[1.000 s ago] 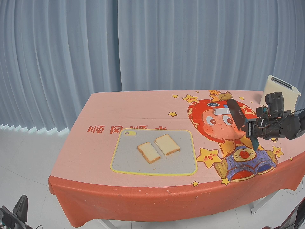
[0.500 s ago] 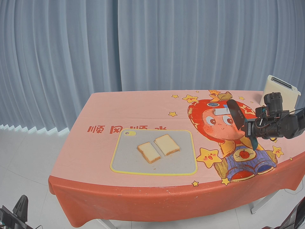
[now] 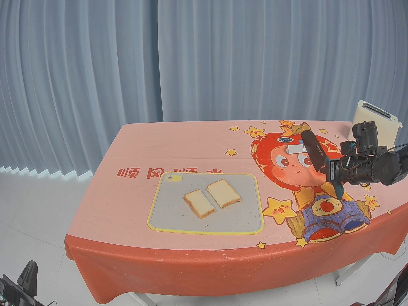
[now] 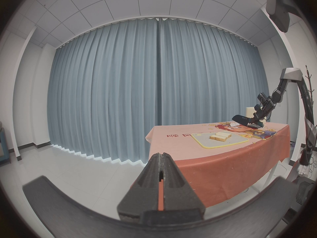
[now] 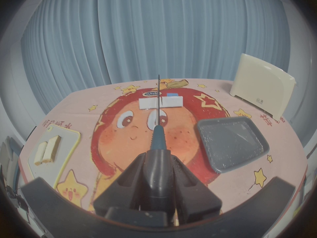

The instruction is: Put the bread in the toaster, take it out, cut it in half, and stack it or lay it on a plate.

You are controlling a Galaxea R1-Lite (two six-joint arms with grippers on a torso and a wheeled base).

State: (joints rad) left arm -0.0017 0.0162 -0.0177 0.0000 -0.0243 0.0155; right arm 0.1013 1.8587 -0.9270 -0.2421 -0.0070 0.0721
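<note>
**While the knife hung over the table, both halves lay on the board**

Since the bread [image 3: 211, 198] lay in two halves side by side on the board [image 3: 170, 211], the cutting looked done and plating was what remained. The right gripper [image 3: 335, 173] was clamped on the handle of the knife [image 3: 313, 149]. It held the knife above the table [image 3: 140, 149], blade out ahead toward the white rest [image 5: 160, 102], well apart from the board. The left gripper [image 4: 160, 182] hung low, off the table's near left corner, its fingers pressed together on nothing. The toaster [image 3: 376, 122] stood at the far right. The plate [image 5: 231, 142] lay near it, just beside the line of the blade.

The step in hand was probably parking the knife. Done well, that meant lowering it level until the blade was borne by the rest or the cloth. The grip should have let go only then, with the edge turned away from the plate and from the path back to the board.

The halves looked thin and soft, and sat nearly touching. A shallow, light pinch at an outer crust would have suited them, taking one half at a time so the other was not dragged.
</note>
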